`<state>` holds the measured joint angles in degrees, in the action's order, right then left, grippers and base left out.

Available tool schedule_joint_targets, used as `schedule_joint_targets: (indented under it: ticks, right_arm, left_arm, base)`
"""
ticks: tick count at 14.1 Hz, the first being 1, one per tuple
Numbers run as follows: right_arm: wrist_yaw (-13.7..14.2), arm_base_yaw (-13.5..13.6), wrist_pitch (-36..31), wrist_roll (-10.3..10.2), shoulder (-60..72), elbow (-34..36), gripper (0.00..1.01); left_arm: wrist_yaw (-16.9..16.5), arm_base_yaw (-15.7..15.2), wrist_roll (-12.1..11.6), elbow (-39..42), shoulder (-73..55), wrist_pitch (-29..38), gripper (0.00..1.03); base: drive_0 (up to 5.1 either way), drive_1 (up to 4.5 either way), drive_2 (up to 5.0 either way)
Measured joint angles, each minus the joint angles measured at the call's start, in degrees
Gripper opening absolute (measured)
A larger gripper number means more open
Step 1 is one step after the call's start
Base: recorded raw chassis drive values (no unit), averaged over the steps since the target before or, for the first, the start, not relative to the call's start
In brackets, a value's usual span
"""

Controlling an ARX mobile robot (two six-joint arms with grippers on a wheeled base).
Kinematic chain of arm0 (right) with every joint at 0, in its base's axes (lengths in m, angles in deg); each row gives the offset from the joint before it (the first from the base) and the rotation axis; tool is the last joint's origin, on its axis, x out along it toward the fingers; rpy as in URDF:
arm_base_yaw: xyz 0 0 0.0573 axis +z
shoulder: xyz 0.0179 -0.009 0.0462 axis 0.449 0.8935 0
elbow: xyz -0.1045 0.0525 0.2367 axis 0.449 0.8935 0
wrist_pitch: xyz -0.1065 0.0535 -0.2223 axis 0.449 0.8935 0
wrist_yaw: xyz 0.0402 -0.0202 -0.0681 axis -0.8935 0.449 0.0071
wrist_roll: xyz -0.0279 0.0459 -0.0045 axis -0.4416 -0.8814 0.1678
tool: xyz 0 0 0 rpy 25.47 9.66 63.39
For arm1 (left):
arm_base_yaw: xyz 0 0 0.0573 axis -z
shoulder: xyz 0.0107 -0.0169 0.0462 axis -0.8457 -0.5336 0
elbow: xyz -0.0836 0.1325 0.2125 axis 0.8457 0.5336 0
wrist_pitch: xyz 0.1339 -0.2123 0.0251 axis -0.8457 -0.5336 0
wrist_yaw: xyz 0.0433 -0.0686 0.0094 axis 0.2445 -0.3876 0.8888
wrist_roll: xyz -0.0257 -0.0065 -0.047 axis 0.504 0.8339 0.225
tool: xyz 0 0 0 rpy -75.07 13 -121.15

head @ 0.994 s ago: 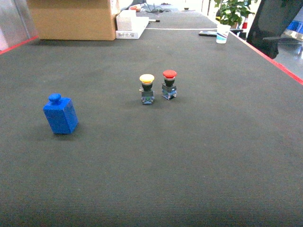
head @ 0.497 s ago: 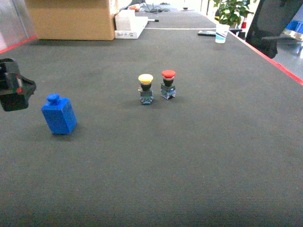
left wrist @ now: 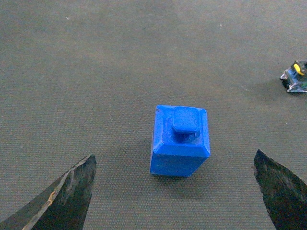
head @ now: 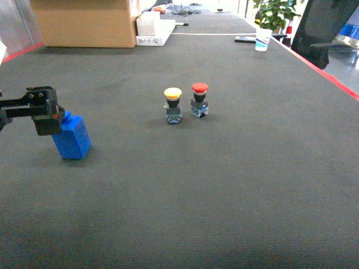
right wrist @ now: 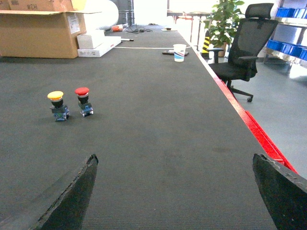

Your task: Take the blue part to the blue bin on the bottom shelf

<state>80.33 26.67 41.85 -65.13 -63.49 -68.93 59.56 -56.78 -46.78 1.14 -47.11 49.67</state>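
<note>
Left pincer (left wrist: 175,191) advanced, straddling blue part (left wrist: 180,141)

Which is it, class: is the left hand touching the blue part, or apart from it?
Apart. The left wrist view shows the blue part standing between the left hand's open fingers, with bare mat either side.

Count on surface (head: 235,185): 1 blue part (head: 73,137); 2 push-buttons, 1 yellow-capped (head: 173,105), 1 red-capped (head: 199,100); 1 cardboard box (head: 84,22); 1 paper cup (head: 261,40)
</note>
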Motion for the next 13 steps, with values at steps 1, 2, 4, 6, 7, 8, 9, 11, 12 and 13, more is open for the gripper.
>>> schedule_joint_targets:
  ticks: [1,2,4,6,7,8,9,11,12,13]
  right_arm:
    - [0.0,0.0,0.0,0.0,0.0,0.0,0.98]
    - [0.0,0.0,0.0,0.0,0.0,0.0,0.98]
    - [0.0,0.0,0.0,0.0,0.0,0.0,0.98]
    - [0.0,0.0,0.0,0.0,0.0,0.0,0.98]
    - [0.0,0.0,0.0,0.0,0.0,0.0,0.98]
    - [0.0,0.0,0.0,0.0,0.0,0.0,0.98]
    - [0.0,0.0,0.0,0.0,0.0,0.0,0.98]
    - [0.0,0.0,0.0,0.0,0.0,0.0,0.98]
    - [0.0,0.0,0.0,0.0,0.0,0.0,0.98]
    - [0.0,0.0,0.0,0.0,0.0,0.0,0.98]
  left_arm:
    - [0.0,0.0,0.0,-0.2,-0.3,0.0,0.98]
    - [0.0,0.0,0.0,-0.7,-1.0,-0.3,0.98]
    - [0.5,0.3,-0.1,-2.3,-3.2,-0.3,0.98]
    - [2.5,0.4,0.0,-12.4,-15.1,-2.2,0.98]
    - [3.4,0.4,0.0,-14.1,-16.4,-3.1,0.77]
    - [3.2,0.4,0.0,-14.1,-16.5,-3.4,0.64]
    - [2.6,0.4,0.0,-14.1,-16.5,-3.3,0.54]
    - [3.0,0.4,-0.1,-14.1,-16.3,-2.9,0.46]
    - [3.1,0.4,-0.6,-13.4,-15.5,-2.4,0.45]
    - [3.0,0.3,-1.0,-12.2,-14.0,-2.1,0.45]
  base:
    - [0.0,0.0,0.0]
    - [0.0,0.0,0.0]
    - [0.0,0.0,0.0]
    - [0.0,0.0,0.0]
    - [0.0,0.0,0.0]
    - [0.0,0.0,0.0]
    - [0.0,0.0,0.0]
    - [0.0,0.0,0.0]
    - [0.0,0.0,0.0]
    - [0.0,0.0,0.0]
